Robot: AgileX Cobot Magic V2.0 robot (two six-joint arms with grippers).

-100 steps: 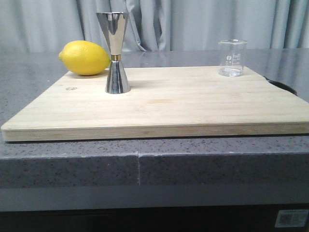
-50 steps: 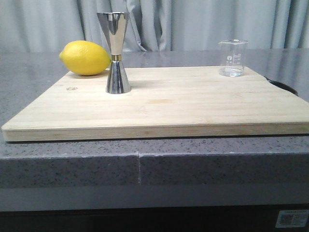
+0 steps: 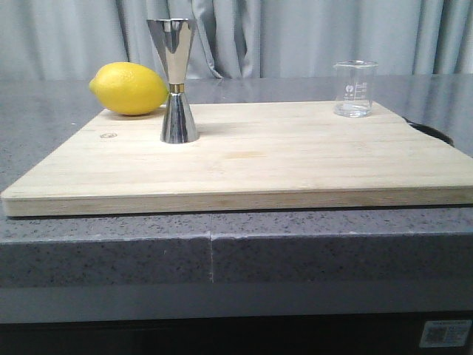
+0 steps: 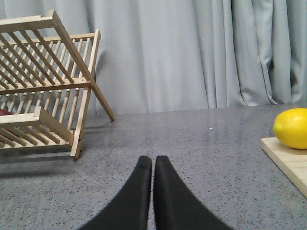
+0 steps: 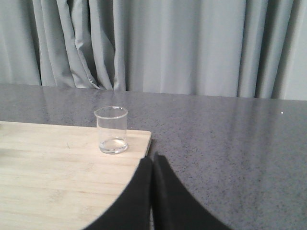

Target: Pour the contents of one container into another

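A small clear glass beaker with white markings stands upright at the far right of the wooden cutting board; the right wrist view shows the beaker near the board's corner. The tall steel hourglass jigger with a gold waist band stands upright on the board's left part. My right gripper is shut and empty, short of the beaker, over the board's edge. My left gripper is shut and empty above the grey counter, left of the board. Neither arm appears in the front view.
A yellow lemon lies behind the jigger at the board's far left corner, also the lemon in the left wrist view. A wooden dish rack stands on the grey counter to the left. Grey curtains hang behind.
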